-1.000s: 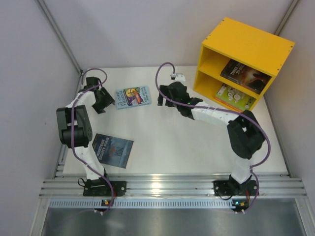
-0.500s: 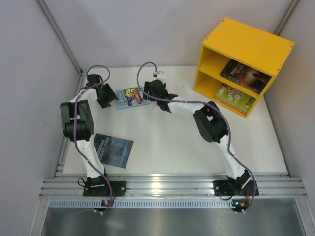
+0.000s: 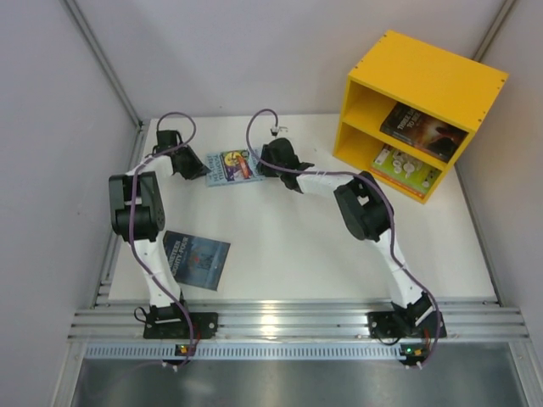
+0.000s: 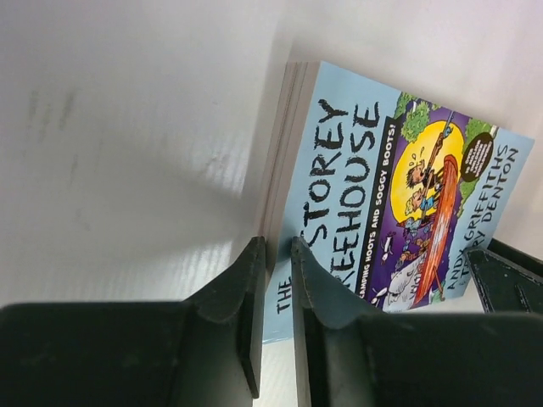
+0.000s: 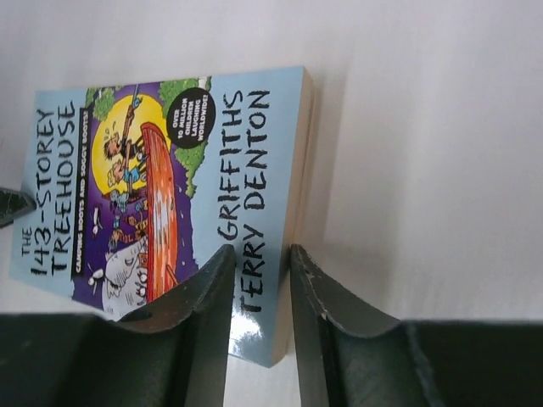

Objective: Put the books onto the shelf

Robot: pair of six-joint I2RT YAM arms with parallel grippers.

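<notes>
You have four books in plain view, one shelf (image 3: pixel 428 75) with two compartments, and two grippers.

Far left, your left gripper (image 3: pixel 197 167) sits at the left short end of the light blue book (image 3: pixel 233 166). In its wrist view the left gripper (image 4: pixel 276 254) has its jaws drawn narrow, one on each side of that book's (image 4: pixel 382 186) edge. Most likely they press on it.

Nearer the left arm's base, the blue-grey book (image 3: pixel 195 259) lies flat on the table (image 3: pixel 288 254), cover up and a little askew.

The light blue book lies cover up at the far side of the table, between the two grippers. Its long axis runs left to right, title end toward the left gripper and authors' names toward the right.

Your right gripper (image 3: pixel 265 163) meets the book's right short end. Its wrist view shows the right gripper (image 5: pixel 261 259) with a small gap between the jaws, set around the book's (image 5: pixel 170 170) edge. Whether they clamp it is unclear.

Far right, the yellow shelf stands at the table's back corner, its open front facing the arms. One dark book (image 3: pixel 424 127) lies in the upper compartment and one lime green book (image 3: pixel 405 167) in the lower.
</notes>
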